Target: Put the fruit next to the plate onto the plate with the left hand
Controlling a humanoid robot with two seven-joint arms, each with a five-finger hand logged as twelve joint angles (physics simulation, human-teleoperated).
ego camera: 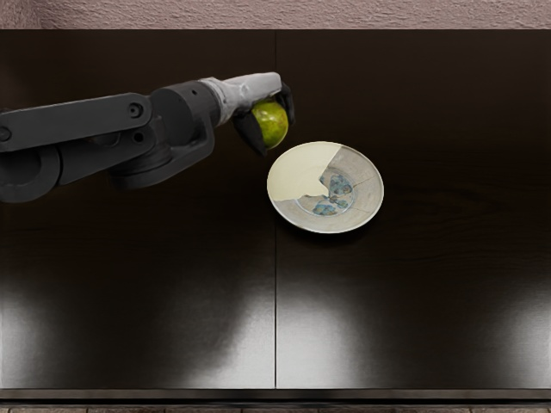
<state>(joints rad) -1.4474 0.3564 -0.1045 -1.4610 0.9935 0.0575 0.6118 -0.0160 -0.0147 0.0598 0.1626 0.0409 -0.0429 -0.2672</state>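
The dark, glossy counter [413,301] filled nearly the whole view. 1 thin seam split it from near to far, and pale glare lay along its near edge. A strip of rough beige wall [275,13] closed the far side. The left arm [103,138] came in from the left edge, the only 1 in view. The plate [293,176], shallow, part cream and part grey with a blue motif, sat just right of the seam with nothing on it. The left hand [263,107] was clasped around the fruit [270,125], dark fingers curling over and under it. The fruit, round and yellow-green with no marked long axis, sat in that grip just beyond the plate's far-left rim. The plate lay right of and nearer than the hand, so the coming move looked like a short carry that way before letting go. Whether the fruit hung clear of the counter could not be told.
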